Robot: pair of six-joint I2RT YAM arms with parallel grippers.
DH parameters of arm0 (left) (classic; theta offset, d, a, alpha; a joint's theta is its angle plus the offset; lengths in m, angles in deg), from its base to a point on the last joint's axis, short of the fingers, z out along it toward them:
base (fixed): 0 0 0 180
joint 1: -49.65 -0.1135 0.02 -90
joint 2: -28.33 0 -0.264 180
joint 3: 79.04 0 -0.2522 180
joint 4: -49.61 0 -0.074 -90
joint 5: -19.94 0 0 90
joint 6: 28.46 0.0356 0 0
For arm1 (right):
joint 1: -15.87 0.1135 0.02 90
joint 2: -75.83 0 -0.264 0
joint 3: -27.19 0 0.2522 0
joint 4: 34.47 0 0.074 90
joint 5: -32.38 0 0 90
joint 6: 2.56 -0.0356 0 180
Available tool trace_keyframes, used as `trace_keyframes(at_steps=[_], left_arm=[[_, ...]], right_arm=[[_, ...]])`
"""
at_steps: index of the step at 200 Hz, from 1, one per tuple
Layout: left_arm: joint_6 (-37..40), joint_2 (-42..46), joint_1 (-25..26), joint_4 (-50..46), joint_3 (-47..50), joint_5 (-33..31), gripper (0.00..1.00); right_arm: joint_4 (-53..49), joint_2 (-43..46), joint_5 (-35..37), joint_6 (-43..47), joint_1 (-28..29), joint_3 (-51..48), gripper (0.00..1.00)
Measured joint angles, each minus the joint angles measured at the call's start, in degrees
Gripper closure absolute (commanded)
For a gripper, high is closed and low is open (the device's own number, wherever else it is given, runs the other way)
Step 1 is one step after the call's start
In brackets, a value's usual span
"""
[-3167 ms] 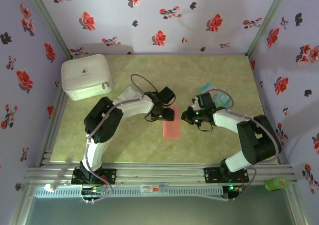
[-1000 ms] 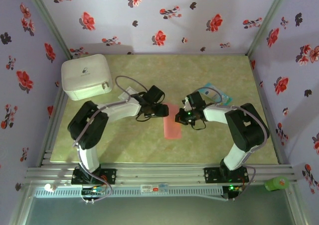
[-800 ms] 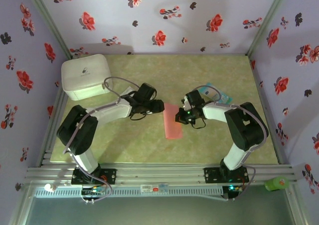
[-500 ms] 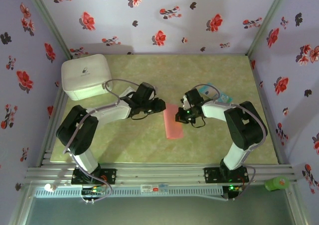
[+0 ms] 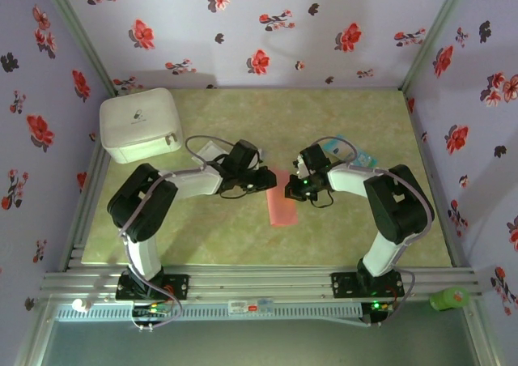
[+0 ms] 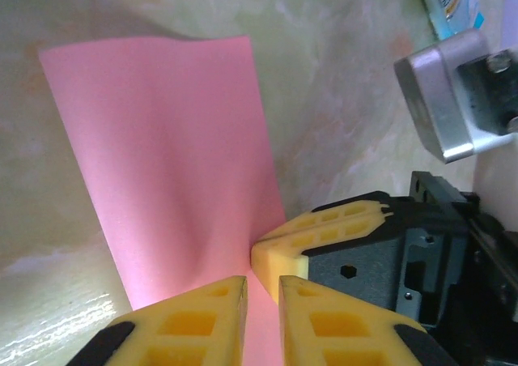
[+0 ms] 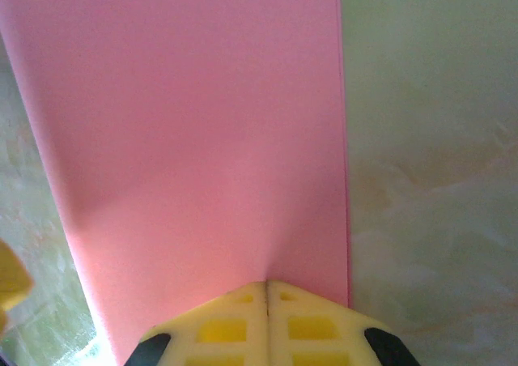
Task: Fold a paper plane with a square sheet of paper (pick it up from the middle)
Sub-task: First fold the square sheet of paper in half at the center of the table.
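Top external view: the square sheet of paper (image 5: 279,210) lies flat on the table (image 5: 218,240), a little right of the surface's centre. It presents as a narrow pink rectangle, its long sides running from the near edge toward the far edge. Both arms reach in to its far end from opposite sides.

Left gripper (image 5: 266,180): positioned at the far-left corner of the paper. In the left wrist view the yellow fingers (image 6: 190,321) stand nearly together with only a slim gap between them. Pink paper shows in that gap, and a soft wrinkle in the sheet runs toward it. Whether the jaws actually pinch the sheet or merely straddle it cannot be told.

Right gripper (image 5: 289,193): positioned at the far-right part of the paper. In the right wrist view its two fingers are pressed flush together with no gap, and the joined tips rest on the pink surface just inside the sheet's right-hand edge. Nothing is between them. The left wrist view shows the same closed yellow tip bearing on the paper close beside the left fingers.

Other items: a white box (image 5: 139,125) stands in the far-left corner of the surface, well apart from the paper. A teal-and-white packet (image 5: 360,159) lies just beyond the right arm, toward the right edge.
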Motion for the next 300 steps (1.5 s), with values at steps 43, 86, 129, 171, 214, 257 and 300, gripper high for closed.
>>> trace_keyframes(at_steps=[43, 86, 129, 171, 214, 257, 300], left_arm=[[0.0, -1.6, 0.11, 1.49, 0.24, 0.79, 0.82], [-1.25, -1.62, 0.2, 4.87, 1.6, 2.34, 1.0], [-1.57, -1.81, 0.22, 5.38, 1.7, 2.91, 1.0], [-1.68, -2.49, 0.22, 4.0, 1.68, 2.91, 1.0], [-1.01, -3.56, 0.22, 1.79, 1.66, 2.64, 1.0], [0.66, -4.33, 0.22, 1.03, 2.75, 1.27, 1.0], [2.1, -4.33, 0.04, 2.14, 3.52, 1.2, 1.0]], right_arm=[[0.0, 0.0, 0.02, 0.0, 0.0, 0.0, 1.0], [0.02, 0.0, 0.02, -0.02, 0.0, 0.0, 1.0], [0.02, 0.0, 0.02, -0.02, 0.0, 0.0, 1.0], [0.02, 0.0, 0.02, -0.02, 0.0, 0.0, 1.0], [0.02, 0.0, 0.02, -0.02, 0.0, 0.0, 1.0], [0.11, 0.0, 0.04, -0.02, 0.0, -0.15, 1.0], [0.92, 0.28, 0.11, -0.04, 0.0, -0.76, 1.0]])
